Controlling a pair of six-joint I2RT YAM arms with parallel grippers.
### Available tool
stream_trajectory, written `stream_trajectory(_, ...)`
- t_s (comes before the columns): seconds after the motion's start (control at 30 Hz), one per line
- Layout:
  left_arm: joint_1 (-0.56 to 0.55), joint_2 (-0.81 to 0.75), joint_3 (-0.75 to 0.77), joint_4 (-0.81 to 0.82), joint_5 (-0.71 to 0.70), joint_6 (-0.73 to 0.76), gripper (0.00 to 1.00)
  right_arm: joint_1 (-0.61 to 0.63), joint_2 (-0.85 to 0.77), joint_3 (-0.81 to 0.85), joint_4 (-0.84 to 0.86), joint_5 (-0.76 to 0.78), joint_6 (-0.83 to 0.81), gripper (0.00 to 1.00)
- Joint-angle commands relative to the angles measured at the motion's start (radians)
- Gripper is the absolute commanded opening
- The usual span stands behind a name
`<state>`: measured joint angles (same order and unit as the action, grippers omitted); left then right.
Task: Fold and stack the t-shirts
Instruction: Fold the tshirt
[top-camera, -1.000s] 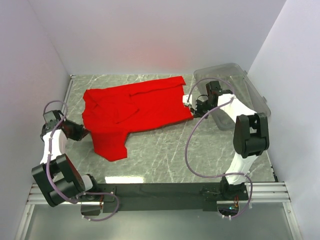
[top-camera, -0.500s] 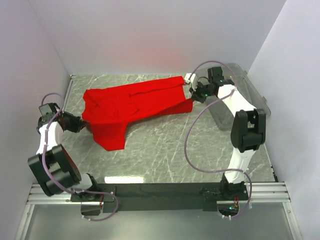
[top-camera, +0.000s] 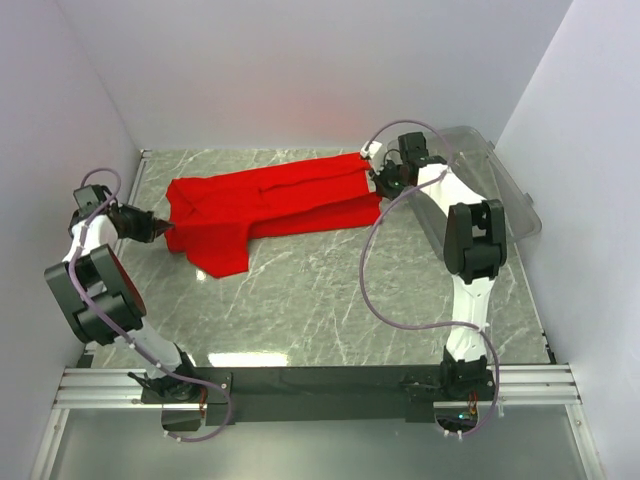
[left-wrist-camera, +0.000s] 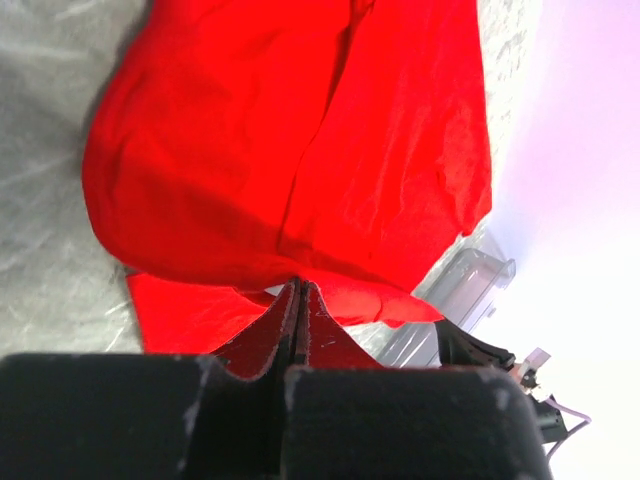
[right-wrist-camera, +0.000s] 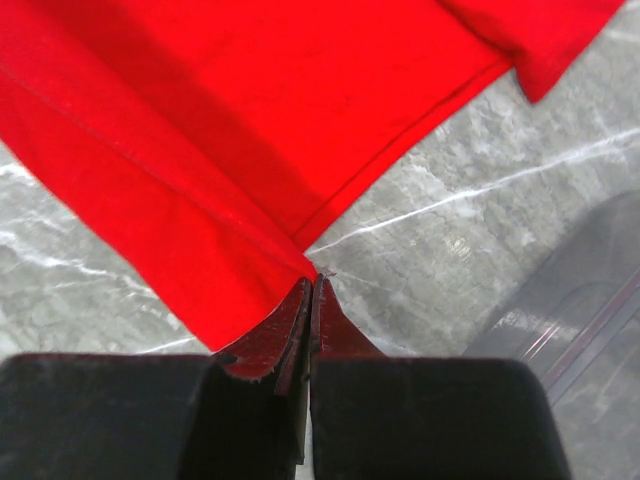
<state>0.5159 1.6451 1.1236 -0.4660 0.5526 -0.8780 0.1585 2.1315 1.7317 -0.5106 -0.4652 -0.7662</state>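
Left gripper (left-wrist-camera: 298, 288) and right gripper (right-wrist-camera: 310, 284) pinched red t-shirt (top-camera: 270, 205) ends, spread between them; I'd judge fold-over next.

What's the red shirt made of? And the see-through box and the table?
Shirt: soft cloth, matte. It wrinkles and folds over itself.
Box: probably clear plastic, glossy. You can see the table through its walls.
Table: looks like grey marble with white veins and is a bit shiny, but it could be a printed surface.

Both wrist views cut off the t-shirt (left-wrist-camera: 300, 150).
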Motion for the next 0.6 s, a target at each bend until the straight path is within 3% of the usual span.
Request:
stream_trajectory(0.0, 0.003, 0.028, 0.062, 0.026, 0.012, -0.003, 0.01, 0.001, 0.001, 0.052, 0.055, 0.056, 0.056, 0.0)
stream_trajectory(0.57, -0.027, 0.176, 0.16, 0.04, 0.015, -0.018, 0.01, 0.044, 0.113, 0.184, 0.06, 0.146, 0.137, 0.0)
